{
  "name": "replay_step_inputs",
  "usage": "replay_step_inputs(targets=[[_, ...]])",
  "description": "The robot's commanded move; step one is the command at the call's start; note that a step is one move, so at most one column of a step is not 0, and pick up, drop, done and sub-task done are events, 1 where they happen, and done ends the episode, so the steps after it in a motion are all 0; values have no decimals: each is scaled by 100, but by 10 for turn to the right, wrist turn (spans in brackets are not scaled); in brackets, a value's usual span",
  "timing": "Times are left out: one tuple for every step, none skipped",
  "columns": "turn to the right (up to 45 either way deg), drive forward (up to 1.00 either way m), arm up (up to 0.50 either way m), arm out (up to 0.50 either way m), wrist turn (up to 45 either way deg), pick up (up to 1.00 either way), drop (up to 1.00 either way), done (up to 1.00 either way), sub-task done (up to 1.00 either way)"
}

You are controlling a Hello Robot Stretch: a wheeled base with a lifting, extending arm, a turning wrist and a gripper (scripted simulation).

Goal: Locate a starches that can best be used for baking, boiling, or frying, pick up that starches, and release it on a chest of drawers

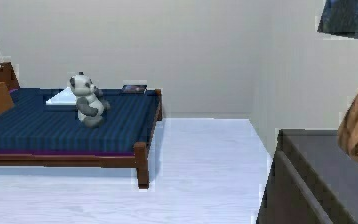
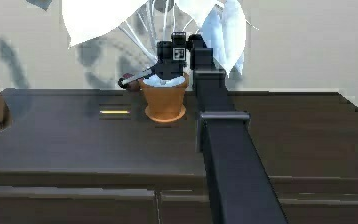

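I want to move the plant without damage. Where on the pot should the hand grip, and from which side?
Probably the upper wall of the pot, just under the rim, coming level from the side. The pot stands upright on the dresser and widens upward, so it should not slip through. White leaves spread above it, so the hand would crush them from above.

— Where's the bed (image 1: 67, 125)?
— Forward view, nine o'clock, against the back wall (image 1: 187, 50). A toy (image 1: 86, 101) sits on it, with a pillow (image 1: 59, 98) just behind it at ten and a flat thing (image 1: 134, 89) at its two, by the far corner.
— The dresser (image 1: 317, 180)?
— Four o'clock, near.
— And the arm side view?
— A pot (image 2: 167, 100) stands mid-dresser, with a stick (image 2: 114, 112) lying at its nine and leaves (image 2: 107, 20) at twelve.
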Motion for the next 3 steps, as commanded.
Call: replay_step_inputs(targets=[[0, 0, 0, 0, 330, 0, 0, 0, 0], [0, 0, -12, 0, 0, 0, 0, 0, 0], [0, 0, 0, 0, 0, 0, 100, 0, 0]])
